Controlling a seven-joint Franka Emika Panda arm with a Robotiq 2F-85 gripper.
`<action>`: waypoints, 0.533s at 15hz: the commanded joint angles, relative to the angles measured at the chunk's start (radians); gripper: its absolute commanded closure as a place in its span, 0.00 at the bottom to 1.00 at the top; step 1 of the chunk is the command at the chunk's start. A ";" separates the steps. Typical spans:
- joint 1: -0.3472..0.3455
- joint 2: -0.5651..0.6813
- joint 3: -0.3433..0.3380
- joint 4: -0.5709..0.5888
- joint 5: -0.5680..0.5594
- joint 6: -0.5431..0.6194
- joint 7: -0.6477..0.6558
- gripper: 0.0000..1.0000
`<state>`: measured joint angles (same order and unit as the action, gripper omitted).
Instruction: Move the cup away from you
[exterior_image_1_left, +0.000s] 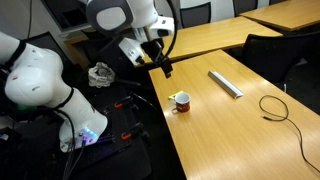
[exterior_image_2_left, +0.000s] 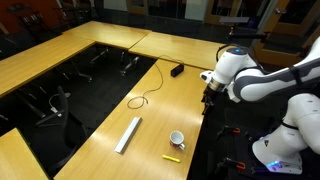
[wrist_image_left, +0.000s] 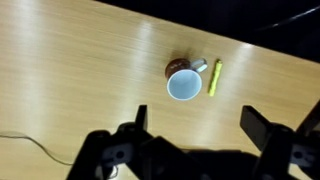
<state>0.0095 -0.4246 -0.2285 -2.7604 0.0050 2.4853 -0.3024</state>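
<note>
The cup (exterior_image_1_left: 182, 101) is a small red and white mug, standing on the wooden table near its edge. It shows in both exterior views (exterior_image_2_left: 177, 139). In the wrist view the cup (wrist_image_left: 183, 86) looks like a white circle with a reddish-brown part on one side. My gripper (wrist_image_left: 196, 122) is open and empty, its two black fingers spread wide, with the cup beyond the gap between them. In the exterior views the gripper (exterior_image_1_left: 165, 68) (exterior_image_2_left: 210, 97) hangs above the table edge, apart from the cup.
A yellow marker (wrist_image_left: 214, 76) lies right beside the cup. A long grey bar (exterior_image_1_left: 225, 84) (exterior_image_2_left: 128, 134) lies further in on the table. A black cable (exterior_image_1_left: 275, 108) (exterior_image_2_left: 145, 100) loops beyond it. The table edge (exterior_image_1_left: 165, 120) runs close to the cup.
</note>
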 joint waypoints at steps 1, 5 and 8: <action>0.038 0.275 0.023 0.105 0.139 0.118 0.062 0.00; 0.014 0.556 0.101 0.241 0.235 0.182 0.115 0.00; -0.022 0.728 0.148 0.343 0.234 0.183 0.173 0.00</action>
<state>0.0315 0.1738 -0.1273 -2.5107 0.2218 2.6626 -0.1792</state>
